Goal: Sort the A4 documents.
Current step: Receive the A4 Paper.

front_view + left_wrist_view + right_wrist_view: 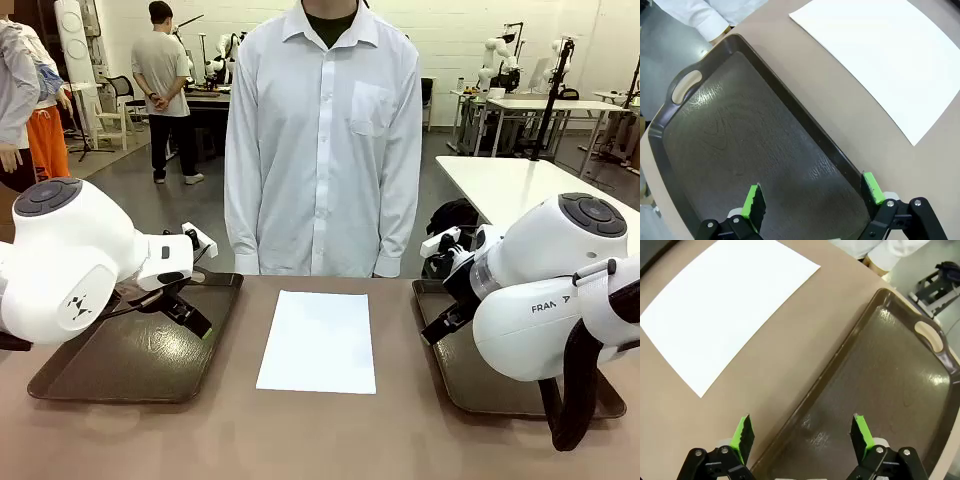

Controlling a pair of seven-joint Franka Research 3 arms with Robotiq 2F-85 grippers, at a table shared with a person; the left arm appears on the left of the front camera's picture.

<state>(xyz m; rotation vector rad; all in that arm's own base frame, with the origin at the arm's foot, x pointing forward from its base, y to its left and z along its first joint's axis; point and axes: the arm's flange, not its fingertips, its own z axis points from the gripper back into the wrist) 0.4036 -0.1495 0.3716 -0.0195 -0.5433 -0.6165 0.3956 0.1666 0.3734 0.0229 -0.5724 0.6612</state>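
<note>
Step in hand read as the first reach for paper, with nothing gripped yet. The left hand (pixel 196 318) hung open and empty over the left tray (pixel 70 385), jaws spread wide. To do it well, my call: whichever hand went should have come in low at the sheet's near long edge. One pad should press down and drag to buckle the edge up, then pinch lightly, because thin paper lying flat gives nothing to grab from above. The lift should be slow so any sheet beneath did not drag along. The A4 documents (pixel 318 340) lay flat on the bare worktop (pixel 320 440) in the middle, between the two trays and touching neither, just in front of the person (pixel 322 140). One sheet or a thin stack, could not tell. The paper sat apart from both hands, to the right of the left one and to the left of the right one. The right hand (pixel 438 328) was likewise open and empty over the right tray (pixel 480 400).
</note>
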